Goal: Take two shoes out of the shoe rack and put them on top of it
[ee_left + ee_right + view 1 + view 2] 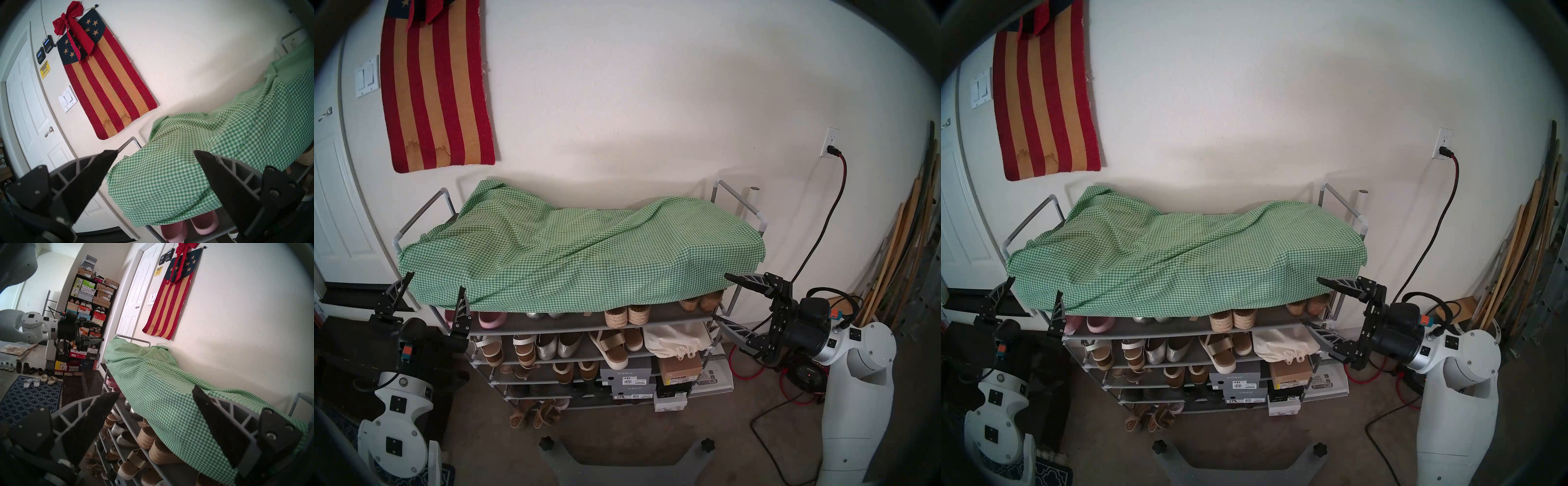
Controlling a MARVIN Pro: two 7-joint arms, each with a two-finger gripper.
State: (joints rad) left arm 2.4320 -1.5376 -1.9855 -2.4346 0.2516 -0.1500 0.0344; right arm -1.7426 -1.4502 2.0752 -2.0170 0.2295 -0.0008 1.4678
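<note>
Both claws stand wide open and hold nothing: our left claw (432, 280) hovers at the left front corner of the shoe rack (422, 217), our right claw (719, 295) at the right front corner, one finger above the other.

Silver flats (556, 346) sit side by side on the second shelf down, left of centre, between strappy sandals (504, 349) and a thick-soled sandal (609, 348). From here we cannot tell whether these are the perforated pair or the plain ones, so picking the wrong pair is our first risk; another silver pair (541, 315) peeks out under the cloth one shelf up.

The checked cloth (558, 251) overhangs the rack's front edge. We judge a finger reaching in could snag it and drag it off, and it lies in folds, so shoes set on top may tilt or slide. The shelves are crowded and shallow; a wide-open claw may knock the neighbouring sandals or hit a shelf bar. A thin, soft flat could also slip from a pinch.
</note>
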